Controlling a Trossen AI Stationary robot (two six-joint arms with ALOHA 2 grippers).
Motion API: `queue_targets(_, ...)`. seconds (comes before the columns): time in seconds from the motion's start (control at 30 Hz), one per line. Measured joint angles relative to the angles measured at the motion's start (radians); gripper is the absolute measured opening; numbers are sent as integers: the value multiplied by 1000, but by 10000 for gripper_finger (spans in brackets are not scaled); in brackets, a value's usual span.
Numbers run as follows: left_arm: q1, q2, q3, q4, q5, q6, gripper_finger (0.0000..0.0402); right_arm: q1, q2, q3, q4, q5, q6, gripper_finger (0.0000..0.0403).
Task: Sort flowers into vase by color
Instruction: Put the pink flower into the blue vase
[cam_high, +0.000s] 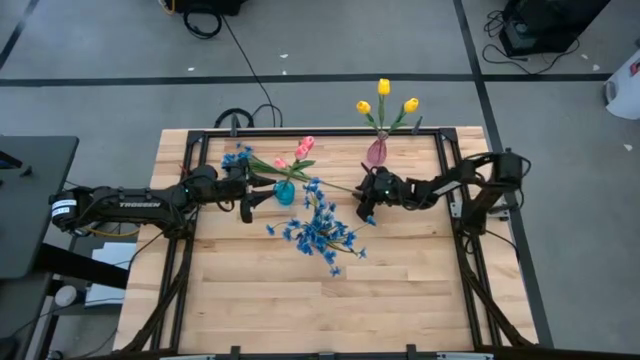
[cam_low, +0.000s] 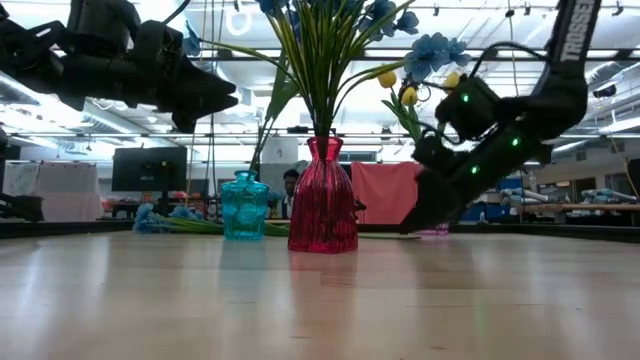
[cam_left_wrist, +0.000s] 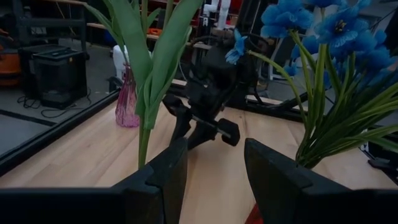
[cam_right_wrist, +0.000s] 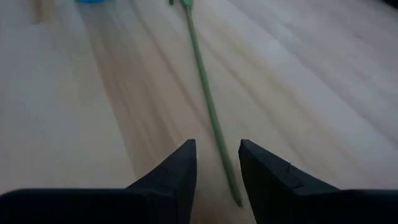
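A blue flower lies flat on the table, its blossoms (cam_high: 237, 157) at the far left and its thin green stem (cam_right_wrist: 208, 99) running toward the right. My right gripper (cam_right_wrist: 216, 168) is open and low over the stem's free end (cam_right_wrist: 237, 199), one finger on either side; whether they touch it, I cannot tell. My left gripper (cam_left_wrist: 214, 177) hovers open and level by the teal vase (cam_high: 285, 192), which holds pink tulips (cam_high: 303, 150). A red vase (cam_low: 323, 195) carries a blue spray (cam_high: 320, 230). A pink vase (cam_high: 376, 152) holds yellow tulips (cam_high: 384, 100).
The three vases stand in the table's far half, the teal and red ones between the two arms, the pink one apart beyond the right gripper. A black frame rail (cam_high: 320, 133) runs along the far edge. The near half of the wooden table (cam_high: 320, 310) is bare wood.
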Motion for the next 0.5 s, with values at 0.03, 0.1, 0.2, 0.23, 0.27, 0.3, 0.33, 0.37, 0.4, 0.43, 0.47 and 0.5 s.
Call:
queue_targets(0.03, 0, 0, 0, -3, 0, 0, 165, 0, 19, 1, 16, -4, 0, 134)
queue_targets(0.1, 0, 0, 0, -4, 0, 0, 165, 0, 52, 2, 39, -12, -1, 134)
queue_targets(0.2, 0, 0, 0, -1, 0, 0, 165, 0, 83, 4, 53, -9, -1, 133)
queue_targets(0.23, 0, 0, 0, -1, 0, 0, 165, 2, 88, 5, 50, -3, -1, 131)
queue_targets(0.27, 0, 0, 0, 0, 0, 0, 165, 4, 88, 6, 39, 6, 3, 126)
queue_targets(0.3, 0, 0, 0, 2, 0, 0, 165, 8, 88, 7, 21, 14, 7, 119)
queue_targets(0.33, 0, 0, 0, 4, 0, 0, 165, 11, 88, 8, 12, 23, 12, 108)
queue_targets(0.37, 0, 0, 0, 5, 0, 0, 165, 15, 86, 9, 5, 32, 19, 94)
queue_targets(0.4, 0, 0, 0, 6, 0, 0, 165, 18, 85, 9, -3, 38, 26, 76)
queue_targets(0.43, 0, 0, 0, 7, 0, 0, 165, 21, 85, 9, -6, 39, 31, 57)
queue_targets(0.47, 0, 0, 0, 7, 0, 0, 165, 23, 85, 9, -8, 39, 38, 36)
queue_targets(0.5, 0, 0, 0, 6, 0, 0, 165, 23, 85, 9, -10, 39, 45, 19)
